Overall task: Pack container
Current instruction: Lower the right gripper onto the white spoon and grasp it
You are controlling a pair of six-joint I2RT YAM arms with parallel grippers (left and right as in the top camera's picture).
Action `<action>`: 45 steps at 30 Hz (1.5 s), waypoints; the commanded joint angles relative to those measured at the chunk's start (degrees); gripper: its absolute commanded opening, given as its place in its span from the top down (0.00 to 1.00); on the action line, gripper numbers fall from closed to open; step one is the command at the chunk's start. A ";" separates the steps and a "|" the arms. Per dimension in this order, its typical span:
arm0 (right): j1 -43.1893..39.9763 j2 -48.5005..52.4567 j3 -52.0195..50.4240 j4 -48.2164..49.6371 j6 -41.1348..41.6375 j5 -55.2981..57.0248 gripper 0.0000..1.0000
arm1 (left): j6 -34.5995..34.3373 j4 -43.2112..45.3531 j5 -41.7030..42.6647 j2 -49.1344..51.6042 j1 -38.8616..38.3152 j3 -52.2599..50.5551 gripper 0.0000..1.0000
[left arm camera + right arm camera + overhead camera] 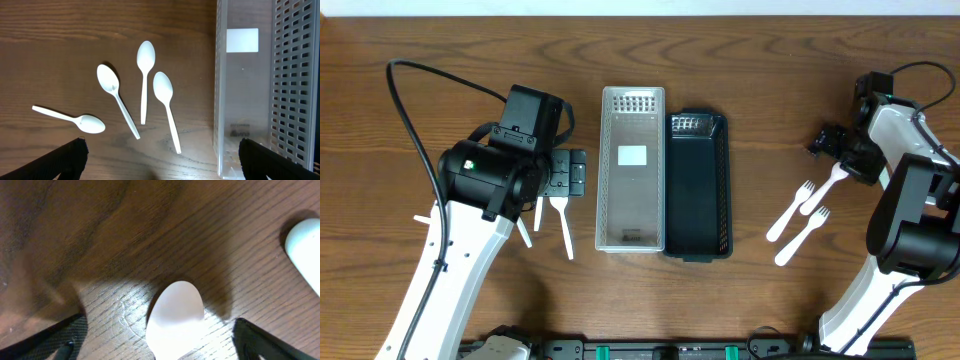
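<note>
Cutlery on either side of two containers, both grippers apart

Wood-grain table (420,40) fills the overhead view. The left arm (470,230) reaches in from the lower left and the right arm (910,220) from the lower right.

At the middle of the table, a grey container (632,200) and a black container (698,190) lie side by side with their long walls touching, the grey one on the left. Both have perforated walls. A white label (633,155) shows on the grey one's floor, and again in the left wrist view (242,40).

The left gripper (560,178) hangs just left of the grey container (220,100), over the spoons. In its wrist view its dark fingers (70,157) sit at the two lower corners with the jaws wide apart, holding nothing (162,160).

Four white spoons lie loose on the wood beneath it. Three are close together with bowls up (145,80) (116,97) (166,107), and one lies further left, pointing sideways (70,118).

The right gripper (832,148) is low at the far right, well apart from the containers. Two white forks and a white spoon lie there: the forks lower down (788,212) (802,235), and the spoon with its upper end reaching the gripper.

The right wrist view is blurred. A rounded white end (175,315) sits between the spread fingers (260,340), with a gap on each side, so the jaws are apart and not clamped. Another white piece (305,245) lies at the right edge.
</note>
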 commanded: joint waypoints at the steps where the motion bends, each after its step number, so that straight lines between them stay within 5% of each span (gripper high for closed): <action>1: -0.39 0.83 -0.11 -0.42 -0.33 0.15 0.29 | -0.98 -0.24 -0.66 0.04 0.24 0.39 0.02; 4: -0.39 0.83 -0.11 -0.90 -0.28 0.13 0.47 | -0.98 -0.22 -0.66 0.04 0.24 0.39 0.02; 45: -0.59 0.83 -4.72 2.71 -0.28 -0.92 0.37 | -0.96 -0.50 -0.66 0.04 0.24 0.39 0.02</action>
